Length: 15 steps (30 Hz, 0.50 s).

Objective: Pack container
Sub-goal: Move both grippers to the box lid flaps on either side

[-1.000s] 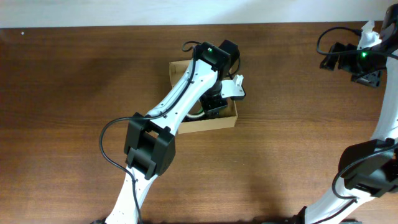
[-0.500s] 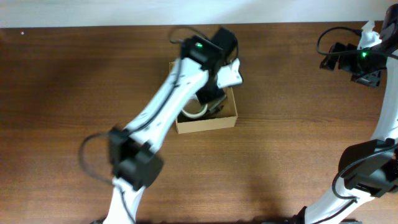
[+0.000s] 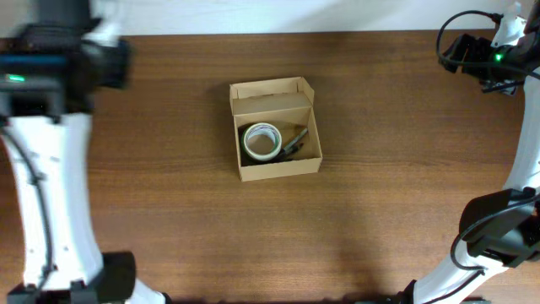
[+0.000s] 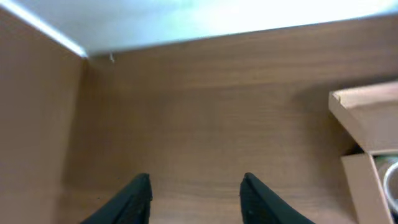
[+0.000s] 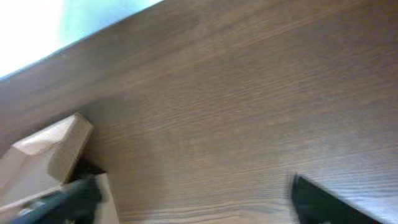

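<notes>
A dark brown wood-grain table [image 3: 405,169] fills the overhead view, with a strip of pale wall [image 3: 253,15] along its far edge. Near the middle sits the small tan cardboard container [image 3: 283,168], its hinged flap standing open at the back. Inside lies a cream roll of tape [image 3: 261,141], with a small dark object [image 3: 294,142] just beside it, too small to identify.

The white left arm [image 3: 51,169] stands at the table's far left, blurred, and the right arm [image 3: 523,169] at the far right, both well apart from the box.

The wrist cameras show the jaws up close. The left gripper [image 4: 196,199] has its dark fingers spread over bare wood, grasping nothing, with a corner of the container [image 4: 367,115] at the right edge. The right gripper [image 5: 193,202] appears released too, its blurred fingers wide apart, with the container [image 5: 53,146] at the lower left.
</notes>
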### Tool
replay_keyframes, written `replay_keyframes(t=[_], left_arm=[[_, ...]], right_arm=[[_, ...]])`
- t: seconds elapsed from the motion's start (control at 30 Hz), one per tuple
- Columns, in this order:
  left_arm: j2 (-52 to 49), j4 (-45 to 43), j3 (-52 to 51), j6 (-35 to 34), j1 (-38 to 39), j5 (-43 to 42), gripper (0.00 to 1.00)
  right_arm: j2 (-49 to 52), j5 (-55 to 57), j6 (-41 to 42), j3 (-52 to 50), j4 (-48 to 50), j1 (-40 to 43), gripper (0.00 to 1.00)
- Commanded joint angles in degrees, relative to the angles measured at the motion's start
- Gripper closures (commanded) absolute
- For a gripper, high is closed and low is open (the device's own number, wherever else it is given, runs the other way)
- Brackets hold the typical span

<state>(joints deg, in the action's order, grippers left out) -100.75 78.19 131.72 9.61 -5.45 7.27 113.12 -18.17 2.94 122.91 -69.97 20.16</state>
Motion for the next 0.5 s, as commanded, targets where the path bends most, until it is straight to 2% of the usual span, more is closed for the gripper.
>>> replay_keyframes(t=[0.0,0.07,0.17,0.47], left_arm=[[-4.26,-0.11,-0.66,-3.82,-8.15,-20.59,0.64],[-7.54,0.26,-0.66,-3.82,-11.87,-27.52,0.78],[-12.57,0.72,-0.66,-3.78,-14.32,-36.37,0.98],[-30.82,-1.09,-0.66,-1.16,-13.55,-62.07,0.98]], right_arm=[[0.5,-2.89,1.01,-0.02,0.0,0.04,0.61],[0.68,-4.17,1.01,-0.02,-0.26,-0.24,0.94],[1.64,-11.58,0.26,-0.02,-0.31,-0.39,0.96],[12.79,-31.56,-0.98,-0.02,-1.14,-2.4,0.96]])
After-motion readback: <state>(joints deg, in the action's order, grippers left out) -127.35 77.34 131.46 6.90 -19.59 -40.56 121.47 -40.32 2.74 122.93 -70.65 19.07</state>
